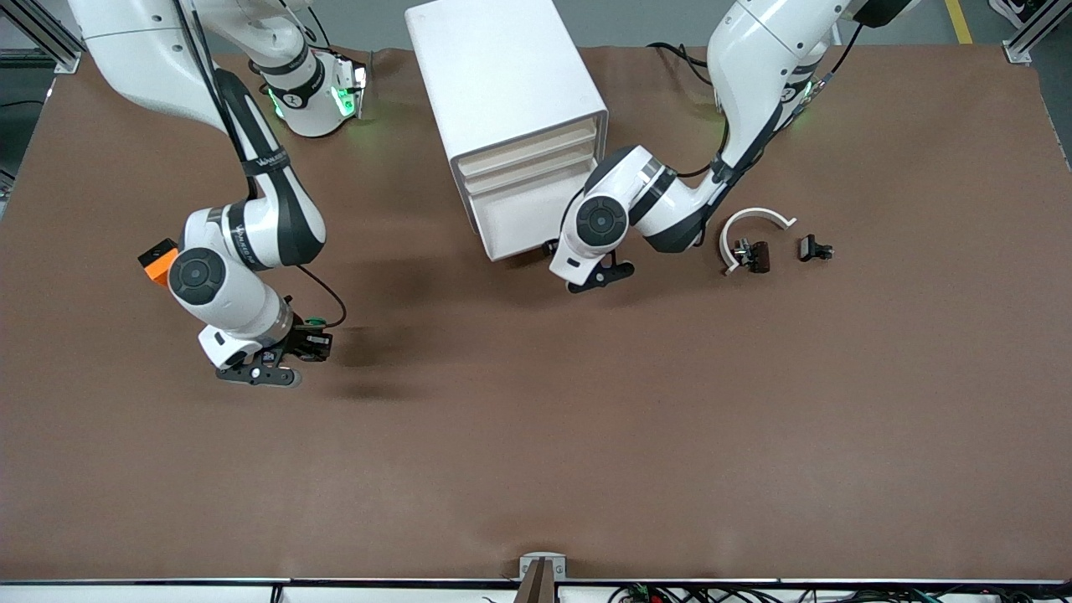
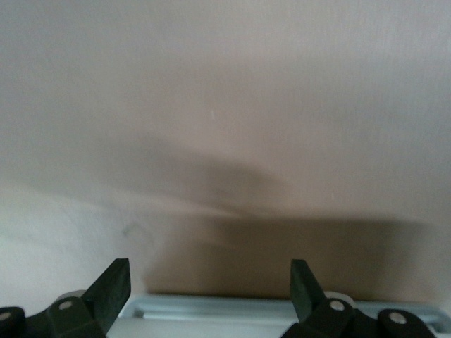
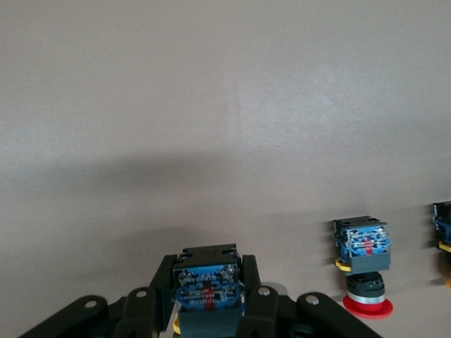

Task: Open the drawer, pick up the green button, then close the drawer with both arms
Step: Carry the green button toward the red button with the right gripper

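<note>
The white cabinet (image 1: 502, 75) stands at the table's robot side, in the middle. Its third drawer (image 1: 519, 222) appears pulled out, with its white tray showing. My left gripper (image 1: 599, 275) is at the drawer's front corner, low over the table. In the left wrist view its fingers (image 2: 116, 282) are open around a pale rim (image 2: 225, 306). My right gripper (image 1: 311, 342) is low over the table toward the right arm's end. It is shut on the button (image 3: 208, 278), whose blue and black body sits between the fingers. The green cap (image 1: 314, 321) shows in the front view.
A white curved piece (image 1: 754, 219) and two small dark parts (image 1: 751, 254) (image 1: 814, 249) lie toward the left arm's end. The right wrist view shows a red-capped button (image 3: 366, 282) standing cap down and another button (image 3: 444, 225) at the picture's edge.
</note>
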You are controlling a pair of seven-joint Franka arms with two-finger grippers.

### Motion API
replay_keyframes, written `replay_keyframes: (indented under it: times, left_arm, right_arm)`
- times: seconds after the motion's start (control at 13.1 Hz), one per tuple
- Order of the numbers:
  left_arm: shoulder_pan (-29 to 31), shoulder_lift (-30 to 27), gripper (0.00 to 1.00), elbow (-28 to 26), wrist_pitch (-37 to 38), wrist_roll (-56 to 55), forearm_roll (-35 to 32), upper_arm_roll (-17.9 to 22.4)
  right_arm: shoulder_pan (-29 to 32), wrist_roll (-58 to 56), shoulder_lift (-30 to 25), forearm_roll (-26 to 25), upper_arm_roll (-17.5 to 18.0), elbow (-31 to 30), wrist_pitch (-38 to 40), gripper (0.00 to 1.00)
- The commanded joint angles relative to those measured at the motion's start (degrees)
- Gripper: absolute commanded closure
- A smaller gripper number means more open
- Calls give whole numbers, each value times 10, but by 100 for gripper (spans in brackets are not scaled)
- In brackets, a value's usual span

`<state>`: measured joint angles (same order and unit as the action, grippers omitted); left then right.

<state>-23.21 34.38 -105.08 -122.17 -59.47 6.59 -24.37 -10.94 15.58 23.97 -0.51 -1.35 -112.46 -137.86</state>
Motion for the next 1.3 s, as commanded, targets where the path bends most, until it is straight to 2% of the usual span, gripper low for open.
replay_keyframes:
  times: [0.0, 0.46, 0.69, 0.92, 1.23]
  left_arm:
    - [0, 1, 0, 1, 25, -4, 32, -22]
    - [-41, 13, 0, 4, 29, -31, 61, -25]
    - [-52, 16, 0, 5, 29, -32, 71, -25]
    - [-39, 15, 0, 16, 30, -25, 71, -20]
    - [10, 15, 0, 69, 30, -16, 48, -5]
  right_arm:
    - [11, -20, -7, 23, 12, -16, -8, 100]
    - [24, -56, 6, 24, 12, -17, -10, 100]
    - [29, -65, 7, 24, 12, -61, -86, 100]
    - [29, -65, 15, 24, 12, -66, -107, 100]
    - [29, -65, 22, 24, 11, -73, -122, 100]
